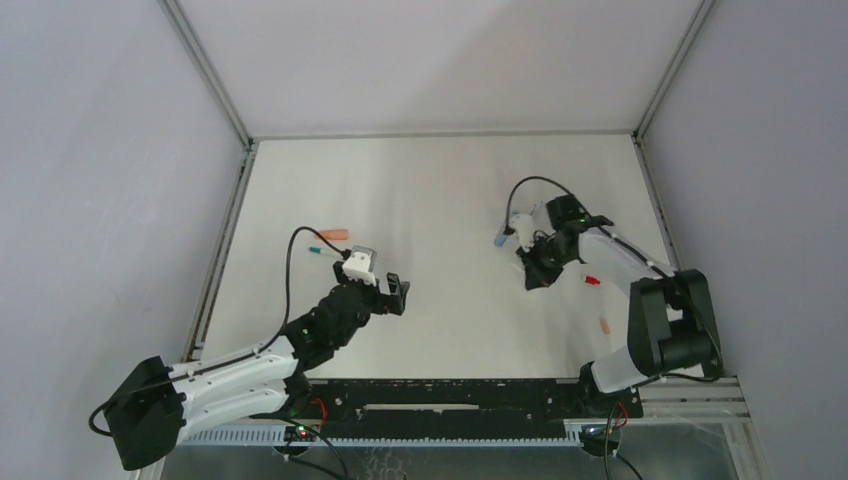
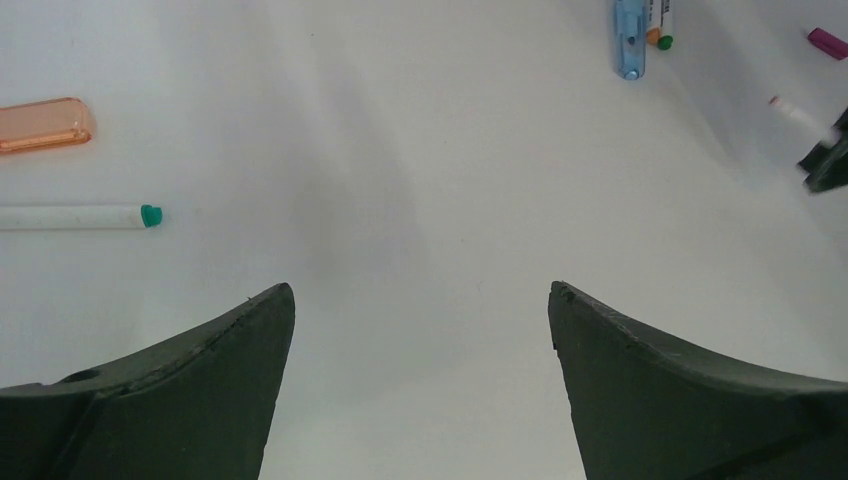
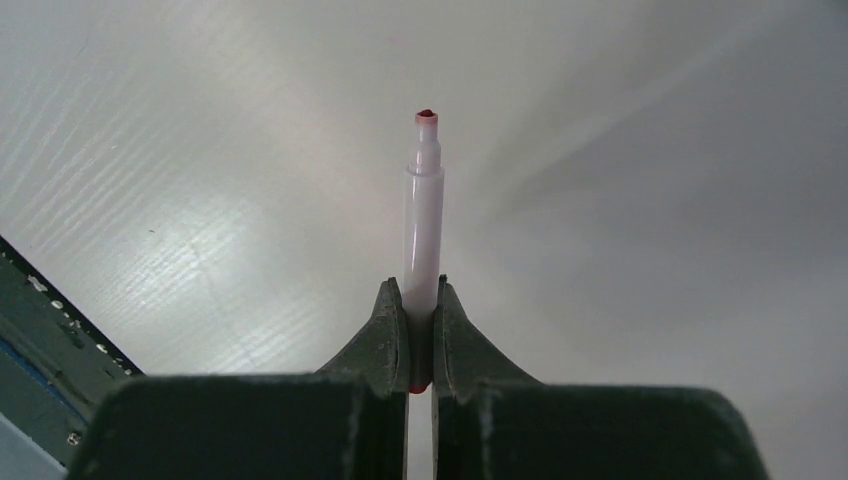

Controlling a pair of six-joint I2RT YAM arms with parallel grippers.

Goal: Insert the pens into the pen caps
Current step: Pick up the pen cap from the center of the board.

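My right gripper [image 3: 421,290] is shut on the lower barrel of a white pen [image 3: 423,220], which sticks straight out with its red tip bare above the table. In the top view this gripper [image 1: 533,272] hangs at the right of the table. My left gripper [image 2: 422,295] stands wide open over bare table with nothing between its fingers; from above it [image 1: 397,292] is left of centre. To its left lie a flat orange plastic thing [image 2: 42,124] and a white pen with a teal end [image 2: 80,216]. A light blue box cutter and a magenta cap [image 2: 828,42] lie farther off.
Two more pens, one with an orange end and one with a green end, lie beside the light blue box cutter. A salmon cap [image 1: 604,325] and a small red piece [image 1: 591,281] lie near the right arm. Grey walls enclose the white table [image 1: 440,190] on three sides.
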